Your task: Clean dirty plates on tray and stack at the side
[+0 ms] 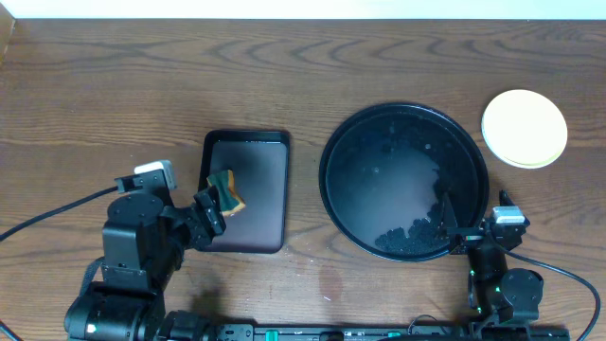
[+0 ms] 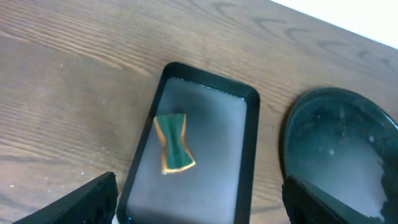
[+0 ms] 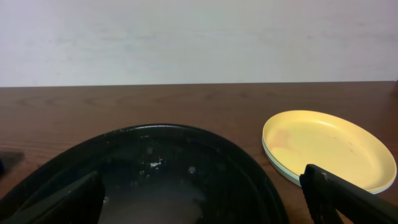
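Left gripper sits high at the near edge of the wooden table, over the near left part of a small dark rectangular tray. Overhead, its tip overlaps a green and orange sponge, so contact cannot be judged there. The left wrist view settles it: the sponge lies free on the tray's cloudy wet floor, pinched at the waist, with the two fingers spread wide at the bottom corners and nothing between them. Just right of it, apart, lies the round black tray, holding no plates, only a milky film and dark specks gathered toward its near right. The left wrist view catches only its left portion. Right gripper reaches over the tray's near right rim; overhead its jaws read poorly, but the right wrist view shows both fingers well apart, empty, with the tray's rim between them. Farthest right, off the tray, is the stack of plates. Overhead it reads as one pale disc. The right wrist view shows a yellow plate on top and a pale blue-white edge beneath; how many lie under cannot be told.
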You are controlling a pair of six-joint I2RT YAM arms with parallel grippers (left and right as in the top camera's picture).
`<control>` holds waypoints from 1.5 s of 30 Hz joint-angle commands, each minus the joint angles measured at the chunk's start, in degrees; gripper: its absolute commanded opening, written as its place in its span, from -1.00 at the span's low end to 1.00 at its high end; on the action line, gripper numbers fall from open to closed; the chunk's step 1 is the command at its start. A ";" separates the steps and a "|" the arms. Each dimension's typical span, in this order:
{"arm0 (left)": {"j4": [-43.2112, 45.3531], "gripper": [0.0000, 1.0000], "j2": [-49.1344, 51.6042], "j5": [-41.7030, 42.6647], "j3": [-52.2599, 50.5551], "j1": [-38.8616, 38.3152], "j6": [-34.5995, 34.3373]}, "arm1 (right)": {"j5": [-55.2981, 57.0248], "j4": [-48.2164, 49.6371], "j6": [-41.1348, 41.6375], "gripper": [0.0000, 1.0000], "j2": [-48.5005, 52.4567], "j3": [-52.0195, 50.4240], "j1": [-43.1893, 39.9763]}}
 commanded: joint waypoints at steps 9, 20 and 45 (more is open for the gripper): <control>2.45 0.70 -11.39 -0.13 -10.29 3.96 15.54 | 0.96 -0.33 -0.85 0.99 -0.39 -0.09 -0.13; 37.90 0.71 -27.67 4.20 -36.96 7.06 28.22 | 0.96 -0.33 -0.85 0.98 -0.39 -0.07 -0.13; 46.16 0.71 -37.79 -5.70 -52.89 7.13 16.65 | 0.96 -0.33 -0.85 0.98 -0.33 -0.07 -0.13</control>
